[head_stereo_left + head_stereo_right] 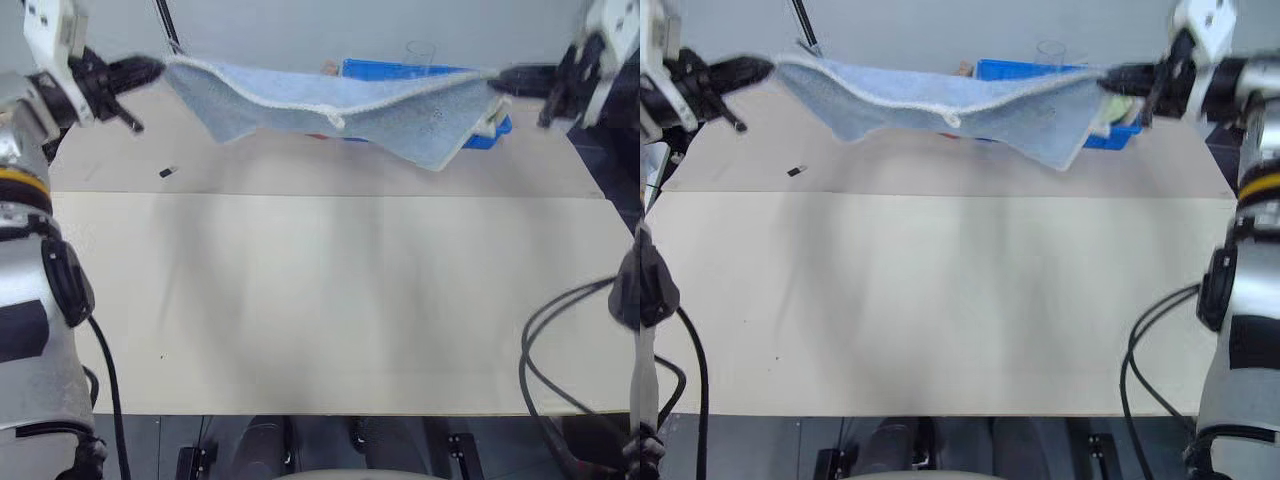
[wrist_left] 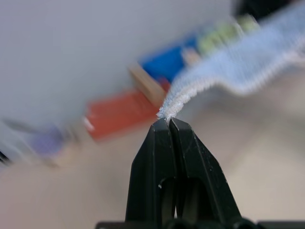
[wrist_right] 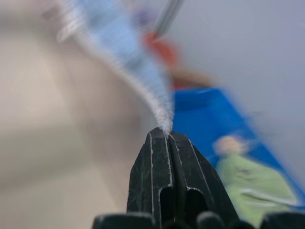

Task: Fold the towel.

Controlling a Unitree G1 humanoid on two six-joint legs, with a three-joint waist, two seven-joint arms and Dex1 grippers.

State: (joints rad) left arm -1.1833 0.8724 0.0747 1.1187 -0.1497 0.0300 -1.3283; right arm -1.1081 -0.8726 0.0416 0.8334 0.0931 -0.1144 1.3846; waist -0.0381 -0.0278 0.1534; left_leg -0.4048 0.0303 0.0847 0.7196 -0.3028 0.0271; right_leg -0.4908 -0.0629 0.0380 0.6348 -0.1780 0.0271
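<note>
Left eye view: towel (image 1: 330, 105) is held aloft over far part of table (image 1: 330, 300), strung between both grippers & clear of the surface. Left gripper (image 1: 150, 70) is clamped shut on one corner; right gripper (image 1: 505, 78) is clamped shut on the adjacent corner. In wrist views each pair of fingers is pressed tight w/ only a tuft of whitish stitched edging pinched at the tips (image 2: 169, 125) (image 3: 164, 133).

Cloth is seen sagging in the middle & hanging lower near the right side, so it is judged soft, limp & light; no stiffness to hold a shape. Terry pile should give decent friction, so slip is unlikely, but the bite is small (edge only) – a sharp tug could pull a corner free. Not fragile.

Hold pts are best kept at the corners/edging, as now; span should be kept taut so the free edge hangs straight before it is laid down. Blue bin (image 1: 400, 70) w/ light green cloth (image 3: 252, 183) sits just behind; the hanging edge is best kept off it.
</note>
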